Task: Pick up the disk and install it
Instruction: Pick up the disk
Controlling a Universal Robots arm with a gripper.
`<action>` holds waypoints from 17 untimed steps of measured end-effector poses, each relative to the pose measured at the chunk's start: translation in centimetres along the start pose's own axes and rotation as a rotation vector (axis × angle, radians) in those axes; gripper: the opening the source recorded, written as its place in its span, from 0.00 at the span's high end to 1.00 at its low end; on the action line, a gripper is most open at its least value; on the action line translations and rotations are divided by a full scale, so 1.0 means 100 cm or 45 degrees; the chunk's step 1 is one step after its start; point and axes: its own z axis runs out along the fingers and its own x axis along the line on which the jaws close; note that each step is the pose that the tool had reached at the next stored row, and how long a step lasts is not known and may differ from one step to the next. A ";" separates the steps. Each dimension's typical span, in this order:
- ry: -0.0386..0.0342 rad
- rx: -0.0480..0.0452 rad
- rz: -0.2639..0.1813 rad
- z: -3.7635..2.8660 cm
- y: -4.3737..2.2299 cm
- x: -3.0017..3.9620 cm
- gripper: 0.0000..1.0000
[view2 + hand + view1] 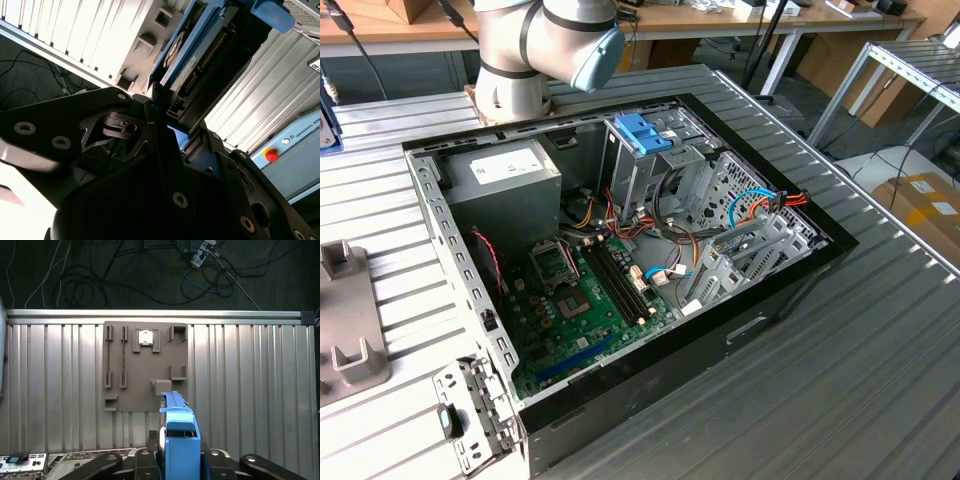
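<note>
The hand [177, 465] grips the disk [177, 432] between its fingers, blue rails upright in the first wrist view, over the ribbed surface [240, 380] near a grey plate [130, 385]. An open computer case [760, 310] lies on that surface.

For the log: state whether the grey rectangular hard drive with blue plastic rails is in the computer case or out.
Out: the blue-railed grey disk is clamped in the gripper near the grey fixture plate.
</note>
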 end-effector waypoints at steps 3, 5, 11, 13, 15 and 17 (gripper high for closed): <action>0.0000 0.000 0.000 -0.0001 -0.0006 0.0017 0.63; 0.0000 0.000 0.000 -0.0002 -0.0010 0.0030 0.63; 0.0000 0.000 0.000 -0.0004 -0.0023 0.0074 0.63; 0.0000 0.000 0.000 -0.0006 -0.0027 0.0087 0.63; 0.0000 0.000 0.000 -0.0006 -0.0030 0.0097 0.63; 0.0000 0.000 0.000 -0.0007 -0.0033 0.0110 0.63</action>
